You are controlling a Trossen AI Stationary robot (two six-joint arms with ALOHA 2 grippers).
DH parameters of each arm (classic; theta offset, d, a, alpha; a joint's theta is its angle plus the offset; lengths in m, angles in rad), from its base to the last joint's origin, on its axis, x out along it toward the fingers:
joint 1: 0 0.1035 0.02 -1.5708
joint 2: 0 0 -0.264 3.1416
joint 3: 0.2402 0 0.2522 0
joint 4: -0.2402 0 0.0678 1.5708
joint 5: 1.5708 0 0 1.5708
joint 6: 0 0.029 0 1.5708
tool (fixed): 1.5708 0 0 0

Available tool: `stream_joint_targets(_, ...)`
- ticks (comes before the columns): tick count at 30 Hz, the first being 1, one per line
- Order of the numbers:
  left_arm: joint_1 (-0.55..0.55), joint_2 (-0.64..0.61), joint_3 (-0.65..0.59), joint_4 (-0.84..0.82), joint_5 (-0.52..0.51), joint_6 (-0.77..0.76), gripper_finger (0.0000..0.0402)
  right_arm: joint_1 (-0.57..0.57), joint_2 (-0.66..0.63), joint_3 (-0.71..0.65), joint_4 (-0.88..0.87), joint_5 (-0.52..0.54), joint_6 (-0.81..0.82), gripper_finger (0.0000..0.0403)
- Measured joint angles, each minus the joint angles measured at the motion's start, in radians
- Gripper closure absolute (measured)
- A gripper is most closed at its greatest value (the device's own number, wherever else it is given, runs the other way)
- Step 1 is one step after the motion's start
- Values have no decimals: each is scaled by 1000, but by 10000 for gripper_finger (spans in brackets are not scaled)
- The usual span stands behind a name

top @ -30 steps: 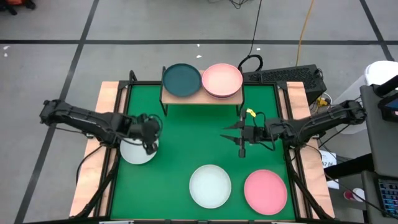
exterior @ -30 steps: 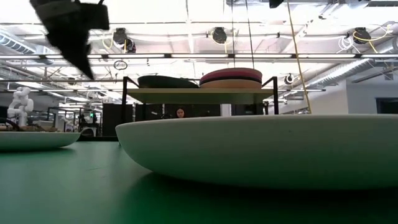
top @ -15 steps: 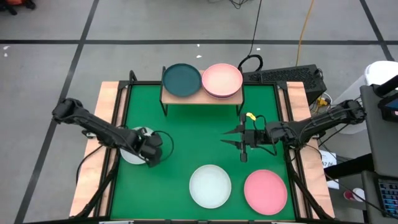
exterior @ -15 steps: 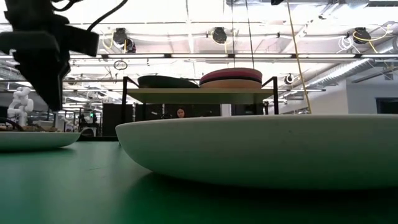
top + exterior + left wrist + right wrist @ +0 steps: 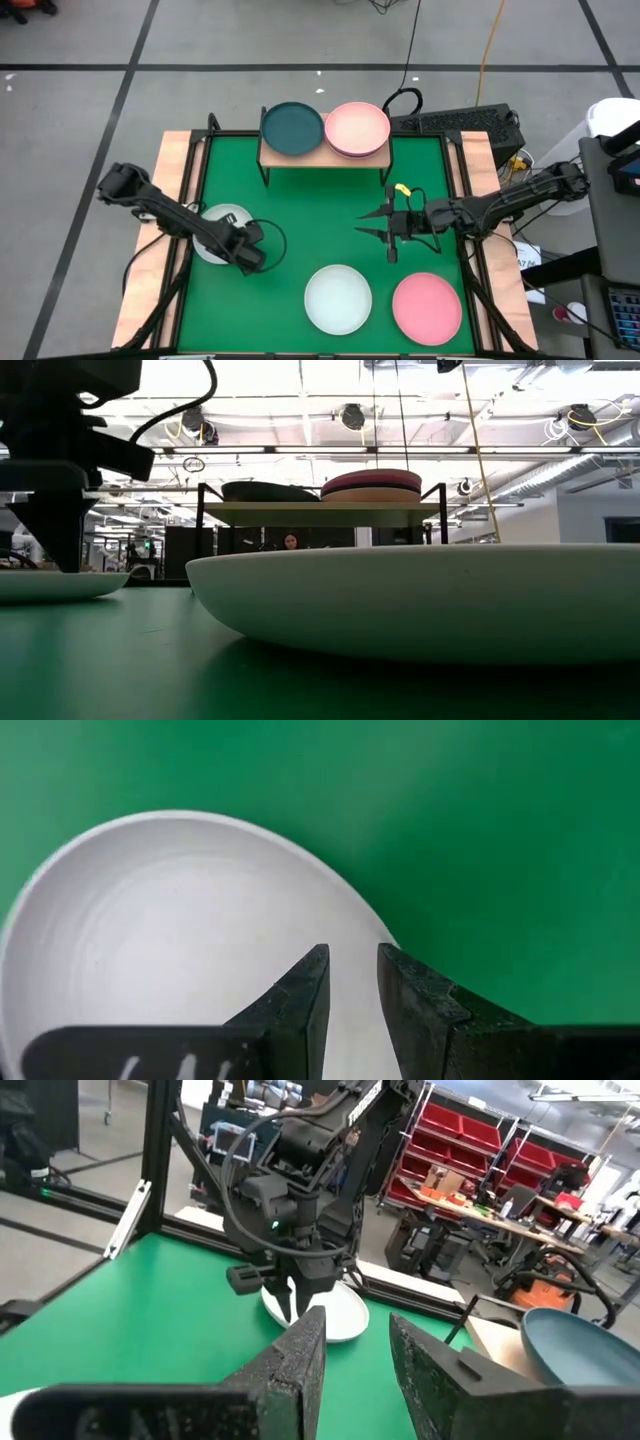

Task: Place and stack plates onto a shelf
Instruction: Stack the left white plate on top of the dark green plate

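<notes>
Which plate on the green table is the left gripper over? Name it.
The pale plate at the table's left edge, under the left gripper. The other pale plate and the pink plate lie apart, along the near edge.

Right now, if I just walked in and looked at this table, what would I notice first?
Probably the bright green table with two dark robot arms reaching in from its sides. The left gripper hangs over the rim of a white plate near the left edge, fingers slightly apart. At the back, a little wooden shelf holds a teal plate beside a pink stack.
</notes>
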Motion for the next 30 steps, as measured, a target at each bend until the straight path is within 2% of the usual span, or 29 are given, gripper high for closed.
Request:
stream_joint_targets(9, 0, 28, 0, 2, 27, -3, 307, 0, 0, 0, 9, 1, 2, 307)
stream_joint_targets(18, 3, -51, 39, 5, 53, 2, 307, 0, 0, 0, 16, 2, 4, 307)
stream_joint_targets(24, -3, -65, 34, 47, 53, -41, 307, 0, 0, 0, 15, 2, 4, 307)
stream_joint_targets(30, -5, -17, -14, 48, 63, -115, 307, 0, 0, 1, 11, 2, 27, 307)
